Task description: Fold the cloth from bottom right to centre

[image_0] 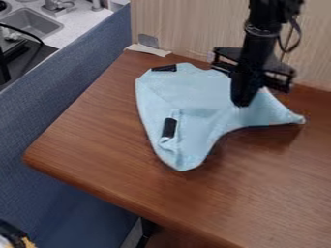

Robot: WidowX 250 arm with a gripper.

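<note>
The light-blue cloth [194,99] lies on the brown wood-grain surface [129,179], rumpled and out of square, and it serves as the landmark for everything else here. Beyond the cloth stands a pale wood-grain panel [188,29]; to its left, past the edge of the surface, runs a blue partition [65,92]. A black strip [164,68] sits at the cloth's upper-left edge, and another black strip [169,128] lies lower down on the cloth, on a small puckered bit near its left side.

The black pincer [242,103] hangs over the right part of the cloth, its tip at or very near the fabric. Whether it is spread, pressed together or pinching cloth, I cannot tell.

As for progress, I would call the fold partly made at best. The cloth's lower-right edge curves inward towards the middle, which suggests that fabric may have been drawn in there. Yet a narrow point sticks out at the far right, and a rounded lobe reaches out at the bottom, so no neat corner rests at the centre. What seems left is to bring the lower-right fabric fully to the middle, lay it flat, and leave the pincer clear of it.
</note>
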